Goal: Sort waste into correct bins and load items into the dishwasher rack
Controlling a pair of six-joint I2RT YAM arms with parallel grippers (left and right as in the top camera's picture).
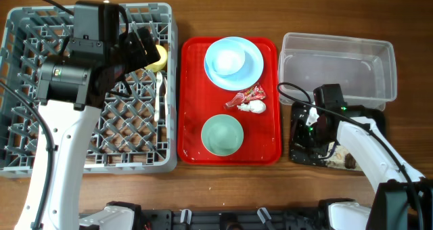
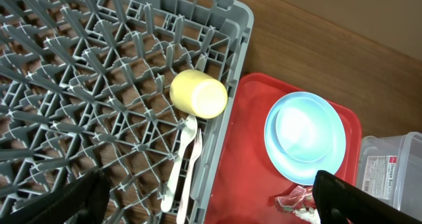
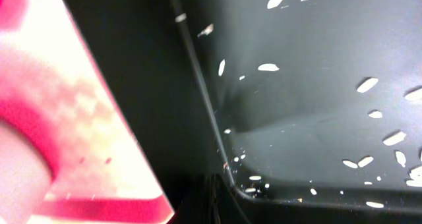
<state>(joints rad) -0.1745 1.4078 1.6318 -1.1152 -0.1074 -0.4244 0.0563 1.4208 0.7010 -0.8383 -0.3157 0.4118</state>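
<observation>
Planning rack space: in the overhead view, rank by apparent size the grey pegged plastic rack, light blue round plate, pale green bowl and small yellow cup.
1. Grey pegged plastic rack
2. Light blue round plate
3. Pale green bowl
4. Small yellow cup, only partly visible

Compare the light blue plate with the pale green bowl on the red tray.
Colour: the plate is light blue, the bowl pale green.
Width: seen from overhead, the plate is wider than the bowl.
Place: the plate sits at the end of the red tray farther from the arm bases, the bowl at the nearer end.
Shared: both are round, rest on that tray, and neither is in the dishwasher rack yet.
</observation>
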